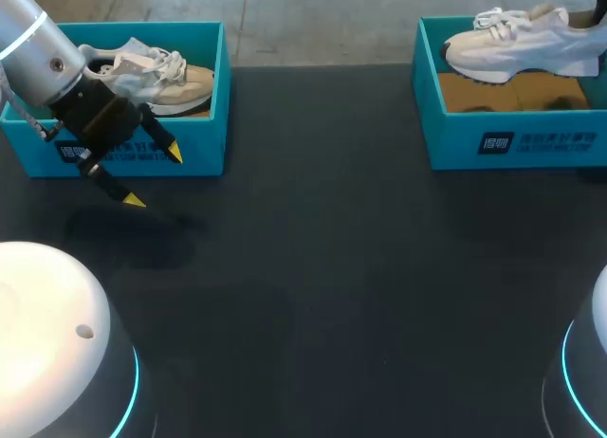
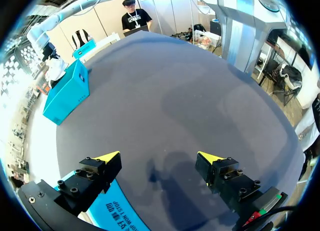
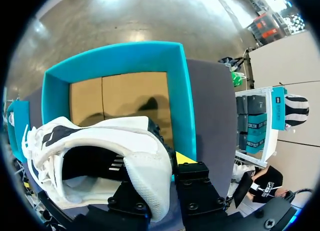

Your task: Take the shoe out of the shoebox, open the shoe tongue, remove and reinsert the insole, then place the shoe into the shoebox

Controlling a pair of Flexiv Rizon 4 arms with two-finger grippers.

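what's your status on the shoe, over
Left gripper open, empty, above the table by the left shoebox. Right gripper shut on the white shoe at its heel, over the right shoebox. Beige shoe sits in the left shoebox.

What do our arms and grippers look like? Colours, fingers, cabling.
Left arm: silver-grey tube with a pale ring, black wrist. Left gripper: black body, two black bolted finger blocks ending in yellow wedge tips; thin cable at its wrist, red and green bits by one finger base. Right gripper: same black bolted blocks, one yellow tip showing. White domed bases with cyan light rings.
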